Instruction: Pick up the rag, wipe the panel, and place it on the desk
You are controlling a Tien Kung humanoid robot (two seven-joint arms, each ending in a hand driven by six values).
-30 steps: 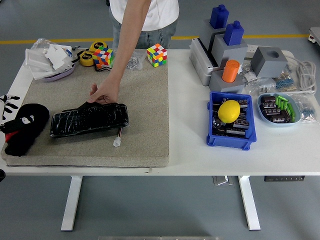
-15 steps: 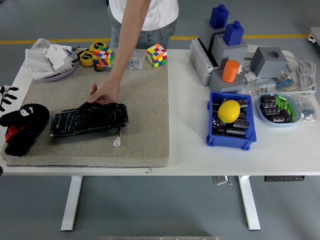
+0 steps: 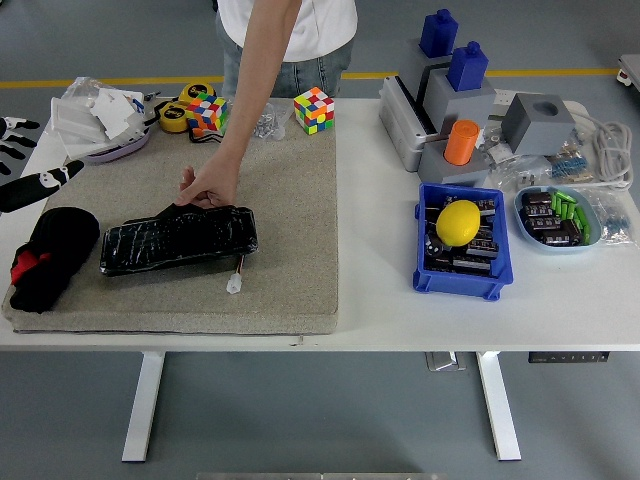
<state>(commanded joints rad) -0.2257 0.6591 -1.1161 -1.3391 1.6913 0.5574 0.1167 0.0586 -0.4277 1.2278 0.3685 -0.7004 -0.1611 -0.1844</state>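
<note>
With fingers spread and holding nothing, left hand hovering high above and behind black rag, rag lying on mat's left end beside panel, long side running front-to-back.

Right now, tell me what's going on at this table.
A person's hand holds the far edge of the black panel on the beige mat. The black rag lies at the mat's left end, ungrasped. The robot's left hand hangs above and behind the rag, fingers spread, holding nothing. The right arm is out of view.
</note>
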